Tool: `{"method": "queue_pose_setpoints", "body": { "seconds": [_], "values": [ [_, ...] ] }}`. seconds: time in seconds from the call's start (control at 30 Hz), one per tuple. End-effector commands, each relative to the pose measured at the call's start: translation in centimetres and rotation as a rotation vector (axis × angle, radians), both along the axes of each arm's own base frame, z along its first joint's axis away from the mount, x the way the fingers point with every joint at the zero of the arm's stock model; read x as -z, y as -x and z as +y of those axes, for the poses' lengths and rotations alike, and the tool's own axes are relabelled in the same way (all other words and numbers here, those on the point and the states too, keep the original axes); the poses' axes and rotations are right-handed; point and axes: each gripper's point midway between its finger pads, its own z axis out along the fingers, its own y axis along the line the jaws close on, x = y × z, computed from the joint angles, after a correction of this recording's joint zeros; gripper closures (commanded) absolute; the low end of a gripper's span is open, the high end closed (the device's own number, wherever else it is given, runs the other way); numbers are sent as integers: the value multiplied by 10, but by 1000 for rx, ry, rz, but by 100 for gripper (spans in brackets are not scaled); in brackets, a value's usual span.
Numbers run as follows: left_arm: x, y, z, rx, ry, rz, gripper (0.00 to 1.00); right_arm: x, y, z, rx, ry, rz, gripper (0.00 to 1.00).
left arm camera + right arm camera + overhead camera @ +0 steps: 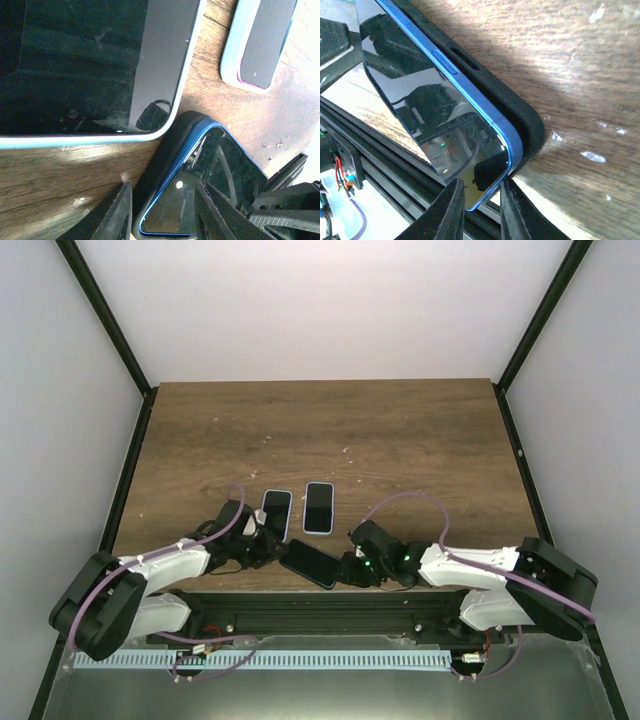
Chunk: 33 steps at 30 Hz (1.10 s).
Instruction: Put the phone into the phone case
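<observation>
**A:** What's in front of us, biggest first?

**B:** The wooden table (400, 430). A left spare phone (277, 512) and a right spare phone (319, 507) lie flat on it and have no part in this job. The blue phone (308, 563) lies slantwise at the near edge, between the two grippers, resting in the black phone case (522, 125).

**A:** Is it seated?

**B:** Not fully, I'd judge. In the right wrist view the phone's blue rail, with its side button (445, 62), stands proud of the case wall at that corner.

**A:** And the grippers?

**B:** The right gripper (481, 185) is narrow and pinches that corner of the blue phone between its fingers (447, 215). The left gripper (164, 192) is partly closed astride the opposite, cased corner. I can't tell whether it truly grips there.

**A:** So how should the step be done?

**B:** Steady the case at the left end and press the proud corner downward, not sideways, so the lip rolls over the rail. A sideways shove could push the phone off the near edge. Line the button up with its slot, then check the lip sits flush all round
</observation>
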Motion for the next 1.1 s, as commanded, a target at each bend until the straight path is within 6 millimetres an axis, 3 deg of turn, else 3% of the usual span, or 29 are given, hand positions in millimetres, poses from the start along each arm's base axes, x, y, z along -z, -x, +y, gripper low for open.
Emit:
{"method": "queue_pose_setpoints", "body": {
  "seconds": [0.0,0.13,0.23,0.37,0.53,0.8,1.07],
  "values": [
    [-13,0,-4,16,3,-12,62,-7,6,3,-41,4,-10,74],
    [-9,5,2,16,-28,-7,61,-7,8,-15,-44,78,-36,54],
    [-11,8,3,13,-17,-4,61,-16,2,-23,-47,111,-98,51],
    [-14,15,3,4,18,10,61,-45,-14,-9,-155,63,-260,47],
    [-11,26,3,-16,72,46,54,-57,-36,8,-257,27,-365,37],
    [-7,28,-5,-28,142,85,52,-37,-49,33,-346,-16,-340,30],
    [-2,25,-5,-33,133,86,62,-9,-24,41,-390,-96,-180,29]
  ]
}}
